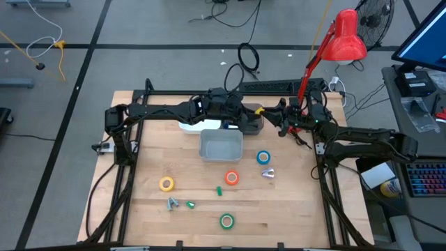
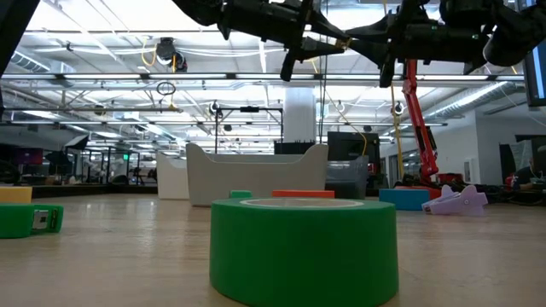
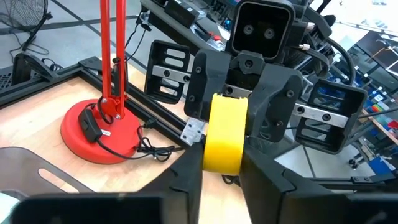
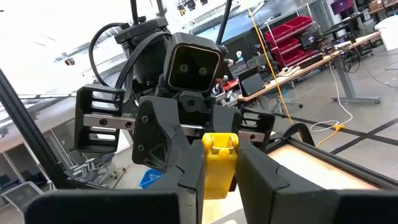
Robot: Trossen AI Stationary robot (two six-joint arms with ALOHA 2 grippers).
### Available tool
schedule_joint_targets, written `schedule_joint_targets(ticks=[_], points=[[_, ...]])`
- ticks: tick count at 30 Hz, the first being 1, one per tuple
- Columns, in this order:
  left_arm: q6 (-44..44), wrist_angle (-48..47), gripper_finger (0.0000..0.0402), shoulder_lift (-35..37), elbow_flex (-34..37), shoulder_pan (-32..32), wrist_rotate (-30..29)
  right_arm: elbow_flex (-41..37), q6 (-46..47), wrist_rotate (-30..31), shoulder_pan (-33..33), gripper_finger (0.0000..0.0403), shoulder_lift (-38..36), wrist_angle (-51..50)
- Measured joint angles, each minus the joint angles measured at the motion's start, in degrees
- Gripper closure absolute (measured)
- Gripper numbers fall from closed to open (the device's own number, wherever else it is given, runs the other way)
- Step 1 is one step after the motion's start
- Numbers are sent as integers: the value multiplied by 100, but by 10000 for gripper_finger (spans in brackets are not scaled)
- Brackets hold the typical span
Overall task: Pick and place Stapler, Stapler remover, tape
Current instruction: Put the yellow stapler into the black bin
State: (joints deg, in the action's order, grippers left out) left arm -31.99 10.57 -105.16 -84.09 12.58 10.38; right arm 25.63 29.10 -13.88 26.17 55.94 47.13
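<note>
A yellow stapler (image 1: 260, 110) is held in the air between my two grippers, above the table's far side. My left gripper (image 1: 254, 112) comes at it from the table's left and my right gripper (image 1: 276, 116) from the right, and the right is shut on it while the left is opening to let go. The yellow (image 1: 166, 183), blue (image 1: 263, 157), orange-red (image 1: 231, 178) and green (image 1: 226, 221) tape rolls lie flat on the table. A lavender staple remover (image 1: 267, 173) lies by the blue roll. My left gripper is letting go of the stapler's near end (image 3: 221, 163) between its two fingers, level, coming from the table's left, along the stapler. The stapler is lifted clear of the table. My right gripper pinches the stapler's other end (image 4: 217, 169) between its two fingers, level, coming from the table's right, facing the left gripper. The stapler sits on edge between the fingers, clear of the table.
A grey bin (image 1: 221, 145) stands just near of the grippers, with a white tray (image 1: 189, 125) and a dark box (image 1: 249, 127) beside it. A small grey piece (image 1: 172, 203) and green bits (image 1: 218, 189) lie among the rolls. A red desk lamp (image 1: 343, 36) stands at the far right corner.
</note>
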Motion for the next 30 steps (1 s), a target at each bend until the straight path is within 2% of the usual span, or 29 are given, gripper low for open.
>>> schedule_joint_targets(ticks=[8, 14, 17, 19, 22, 26, 30], points=[[148, -301, 224, 0, 0, 50, 134, -2, -48, 164, 9, 347, 4, -7], [167, -703, 194, 0, 0, 213, 1022, -2, -121, 240, 9, 347, 4, -26], [173, -1213, 186, 0, 0, 333, 1514, -2, -136, 284, 9, 347, 4, -29], [187, -1737, 184, 0, 0, 392, 1563, -2, -168, 362, 9, 347, 4, -40], [341, -2664, 184, 0, 0, 447, 1311, -2, -225, 375, 7, 347, 4, -64], [568, -3611, 183, 54, 1, 463, 665, -2, -236, 380, 7, 347, 78, -108], [755, -4028, 183, 347, 2, 461, -138, -2, -223, 380, 2, 347, 294, -111]])
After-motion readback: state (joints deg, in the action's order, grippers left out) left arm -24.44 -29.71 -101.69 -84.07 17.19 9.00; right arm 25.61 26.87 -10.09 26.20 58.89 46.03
